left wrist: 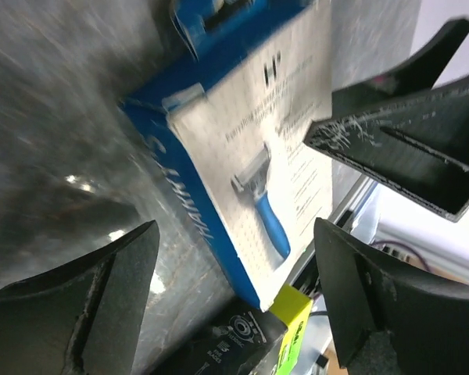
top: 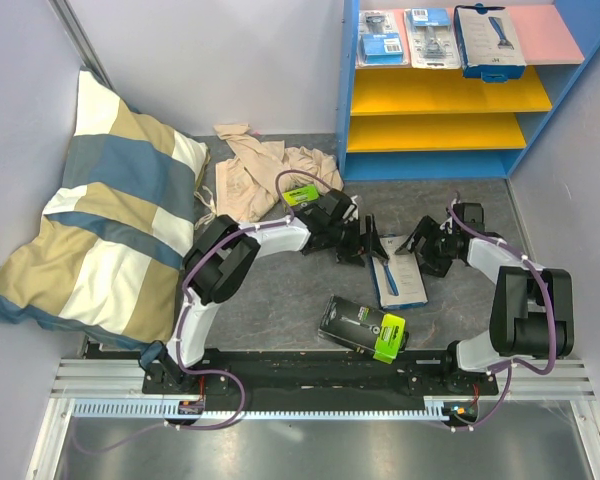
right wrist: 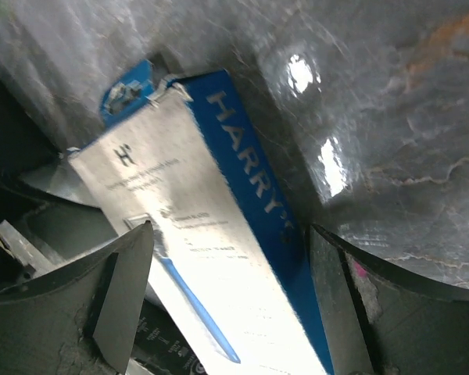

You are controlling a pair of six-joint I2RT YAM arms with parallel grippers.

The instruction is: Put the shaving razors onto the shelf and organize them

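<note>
On the shelf's [top: 347, 90] pink top board lie two blister razor packs [top: 382, 37] [top: 429, 37] and a white-blue razor box [top: 488, 40]. A second white-blue box [top: 400, 280] lies flat on the table between my two grippers. My left gripper [top: 365, 243] [left wrist: 234, 234] is open just left of it, with the box [left wrist: 250, 156] ahead of its fingers. My right gripper [top: 420, 246] [right wrist: 230, 234] is open, at the box's right edge, one finger over its top face. One black lime-ended box [top: 365, 327] lies nearer the arm bases, another [top: 302, 195] on the cloth by my left arm.
A beige cloth [top: 260, 175] is crumpled left of the shelf. A striped pillow [top: 110, 210] leans against the left wall. The two yellow boards [top: 440, 92] hold nothing. Walls close in on both sides.
</note>
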